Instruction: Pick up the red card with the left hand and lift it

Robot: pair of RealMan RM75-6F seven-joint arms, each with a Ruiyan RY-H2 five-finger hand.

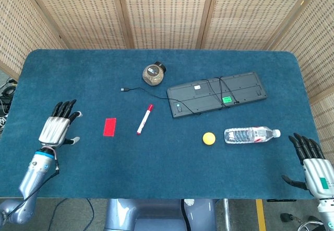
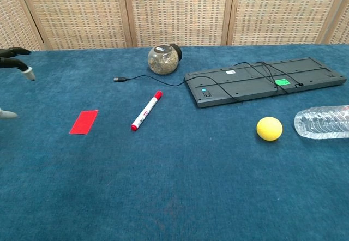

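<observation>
The red card (image 1: 109,126) lies flat on the blue table (image 1: 78,74), left of centre; in the chest view the red card (image 2: 84,122) sits at mid-left. My left hand (image 1: 57,126) hovers open over the table a short way left of the card, fingers spread and holding nothing. Only its fingertips (image 2: 15,55) enter the chest view at the left edge. My right hand (image 1: 313,163) stays open at the table's front right corner, far from the card.
A red-capped marker (image 1: 144,118) lies just right of the card. Further back are a round jar (image 1: 154,73), a cable (image 1: 136,90) and a black keyboard (image 1: 216,93). A yellow ball (image 1: 209,138) and a water bottle (image 1: 250,135) lie at the right.
</observation>
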